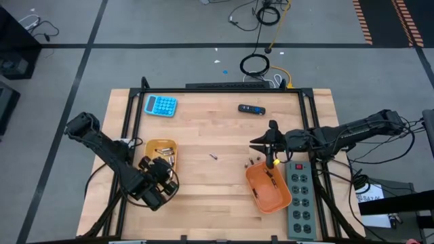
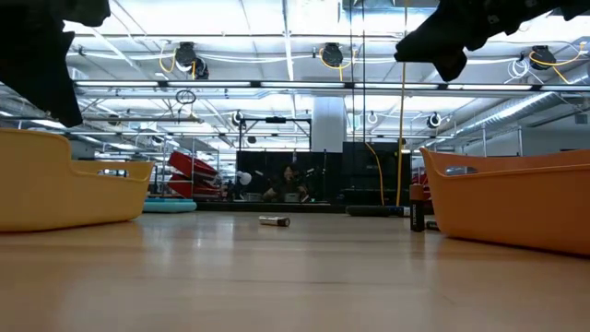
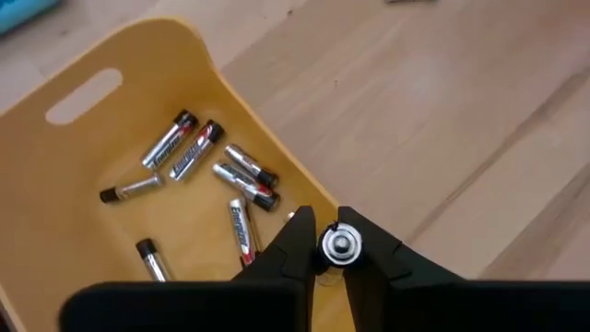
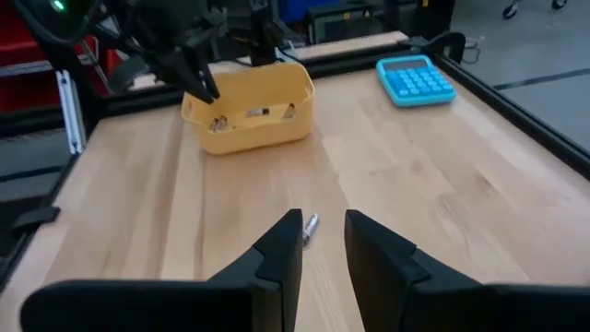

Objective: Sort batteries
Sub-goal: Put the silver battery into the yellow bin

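My left gripper (image 3: 324, 226) hangs over the rim of the yellow tray (image 3: 55, 175) and is shut on one silvery battery (image 3: 339, 243); in the high view it (image 1: 161, 171) is at the tray's near edge. Several batteries (image 3: 198, 171) lie on the tray's floor. My right gripper (image 4: 323, 221) is open and empty, raised above the table beside the orange tray (image 1: 268, 186). A loose battery (image 4: 311, 224) lies on the wood ahead of it, also seen in the low view (image 2: 274, 220). A few more batteries (image 1: 252, 163) sit by the orange tray. My left gripper pinches the battery between its two fingers (image 3: 297, 235), which lie on the sides of the cylinder. The battery's round end cap (image 3: 339, 243) faces the wrist camera. It is lifted clear, above the yellow tray's rim; the fingers slant down from above.
A blue calculator (image 1: 161, 105) and a black-and-blue oblong device (image 1: 251, 108) lie near the far edge. A grey power strip (image 1: 300, 196) runs along the right side next to the orange tray. Bare wood stretches between the two trays (image 1: 210, 183).
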You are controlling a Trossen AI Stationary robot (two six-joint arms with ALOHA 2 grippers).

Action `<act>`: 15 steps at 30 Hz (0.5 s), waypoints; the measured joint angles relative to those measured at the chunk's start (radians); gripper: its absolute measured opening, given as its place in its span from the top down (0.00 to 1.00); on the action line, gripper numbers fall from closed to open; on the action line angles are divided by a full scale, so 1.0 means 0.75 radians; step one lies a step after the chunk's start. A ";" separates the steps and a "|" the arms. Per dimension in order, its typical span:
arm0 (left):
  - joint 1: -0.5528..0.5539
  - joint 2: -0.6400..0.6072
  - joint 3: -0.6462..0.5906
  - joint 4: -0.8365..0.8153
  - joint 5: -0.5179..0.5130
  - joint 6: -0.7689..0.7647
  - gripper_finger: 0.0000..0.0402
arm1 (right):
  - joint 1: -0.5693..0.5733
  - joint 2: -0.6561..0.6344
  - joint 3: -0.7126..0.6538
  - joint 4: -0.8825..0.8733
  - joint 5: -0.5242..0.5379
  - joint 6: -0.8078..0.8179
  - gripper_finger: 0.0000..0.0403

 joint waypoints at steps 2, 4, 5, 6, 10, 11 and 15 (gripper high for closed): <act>0.000 0.000 0.000 -0.003 0.007 -0.032 0.84 | -0.002 -0.001 0.002 0.015 -0.001 -0.012 0.81; 0.000 0.000 0.000 -0.009 0.010 -0.064 0.76 | -0.012 0.000 0.018 0.005 -0.001 -0.043 0.81; 0.000 0.000 0.000 -0.011 0.011 -0.075 0.72 | -0.018 0.000 0.032 0.004 -0.004 -0.061 0.81; 0.000 0.000 0.000 -0.011 0.011 -0.085 0.68 | -0.025 0.000 0.049 0.006 -0.010 -0.085 0.81; 0.000 0.000 0.000 0.001 0.018 -0.093 0.54 | -0.051 0.000 0.140 0.013 -0.035 -0.199 0.81; 0.001 0.000 0.000 0.017 0.011 -0.095 0.51 | -0.056 0.000 0.164 0.012 -0.035 -0.231 0.81; 0.057 0.000 0.003 0.191 -0.137 -0.054 0.46 | -0.059 -0.002 0.247 0.015 -0.034 -0.363 0.81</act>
